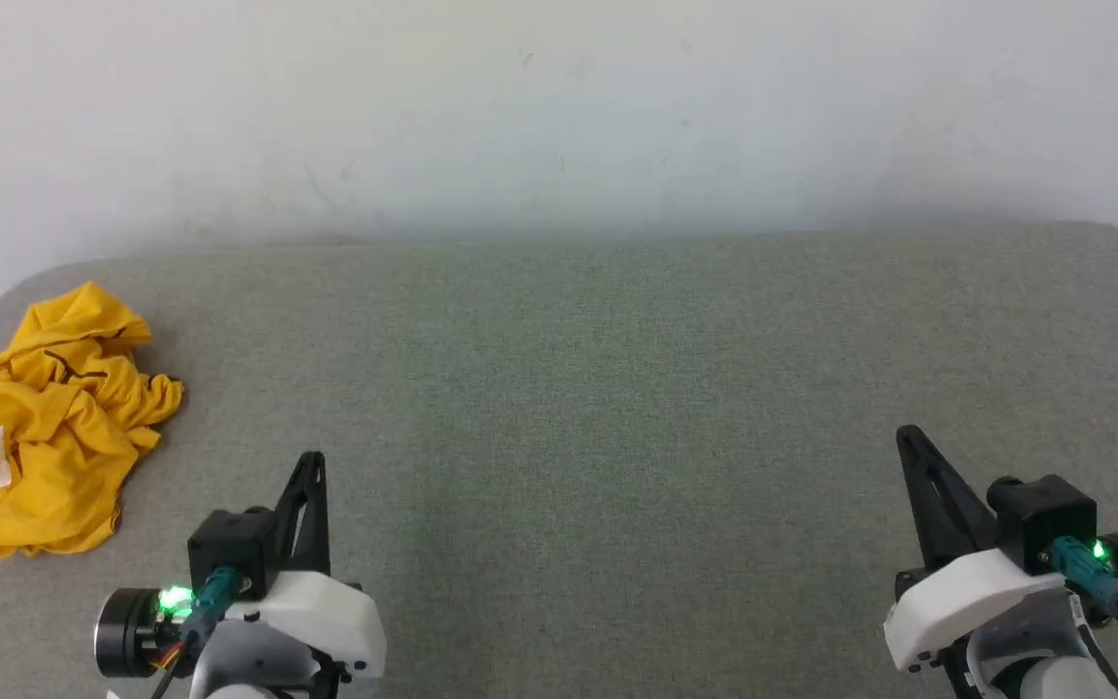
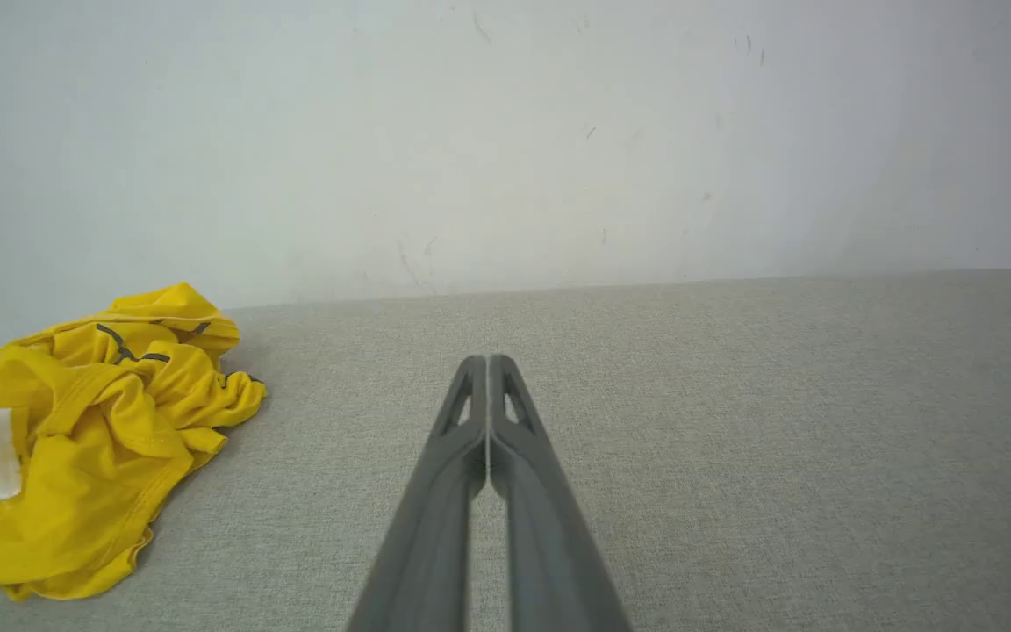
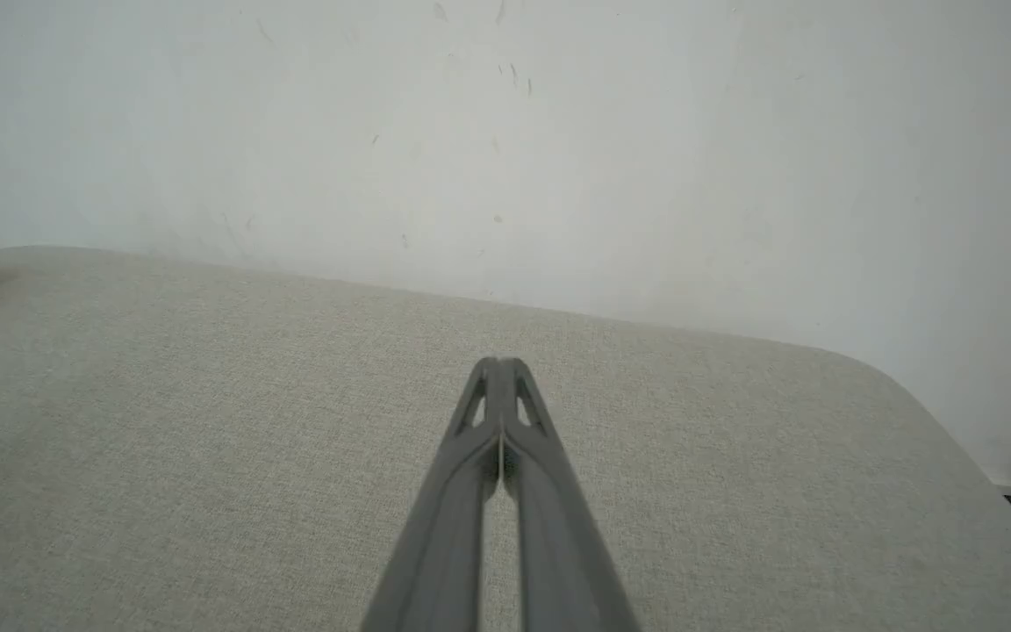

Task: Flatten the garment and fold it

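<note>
At the far left of the head view we find the garment [image 1: 54,427], a crumpled yellow heap near the left end of the table [image 1: 569,388], close to its rounded corner. Some white cloth and a few dark lines show among the folds; we cannot tell front from back, nor pick out a sleeve or a hem with any certainty.

Just right of the heap and nearer to us, our left gripper [image 1: 312,464] hangs over bare cloth-covered surface, its jaws pressed together and holding nothing. It is near the garment but apart from it. The middle of the table lies open before the pale wall [image 1: 559,116].

At the far right our right gripper [image 1: 908,437] hovers over the table too, jaws together and empty, well apart from the garment.

We judge the task to be at its very start: nothing is flattened, nothing is gripped. The next move, as we read it, falls to the left arm. It needs to part its jaws, swing left to the heap and take an outer edge, so that we can draw the garment toward the open middle, where both arms can reach it and spread it.
</note>
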